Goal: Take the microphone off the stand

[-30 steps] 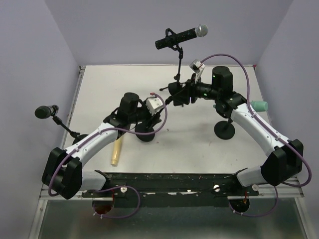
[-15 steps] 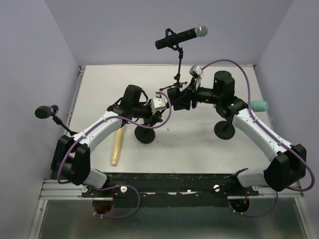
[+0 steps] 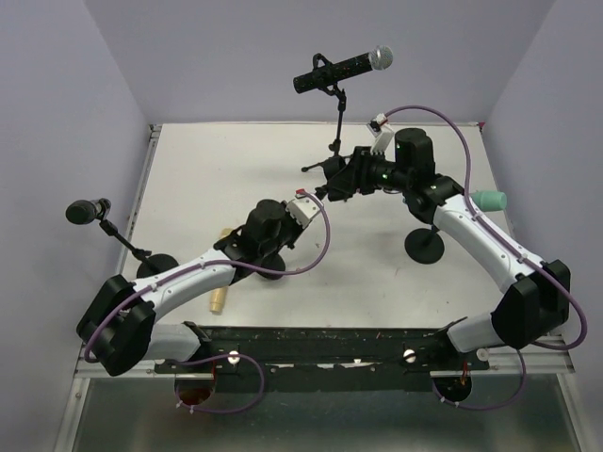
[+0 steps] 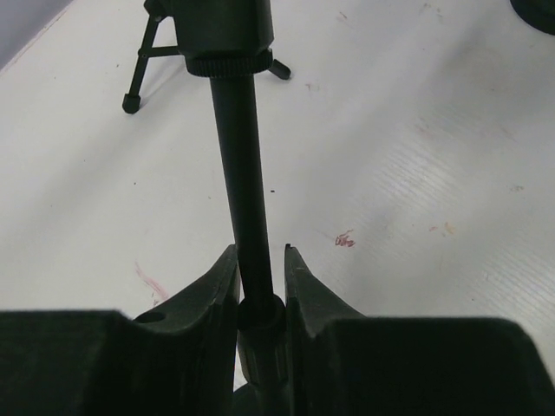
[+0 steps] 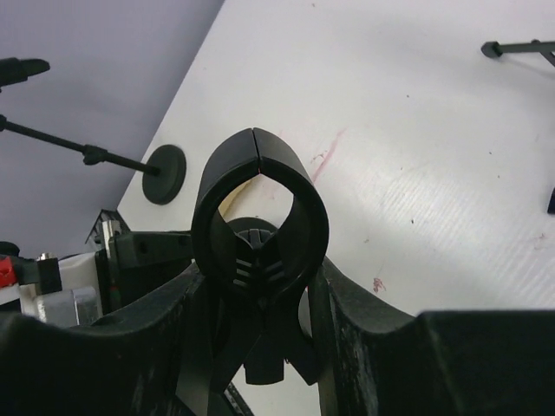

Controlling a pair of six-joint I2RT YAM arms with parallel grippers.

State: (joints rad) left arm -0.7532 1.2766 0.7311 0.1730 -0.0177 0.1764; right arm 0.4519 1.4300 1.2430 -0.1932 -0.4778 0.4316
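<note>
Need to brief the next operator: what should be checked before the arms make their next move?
1. Left gripper shut on the stand pole: ok, a finger sits on each side of it.
2. Right gripper shut on the mic clip: ok.
3. Clip loaded: not ok, its ring is empty.
4. Pole and clip part of one stand: cannot tell.
5. Microphone off the tripod stand: not ok, it sits on top, with neither gripper touching it.
</note>
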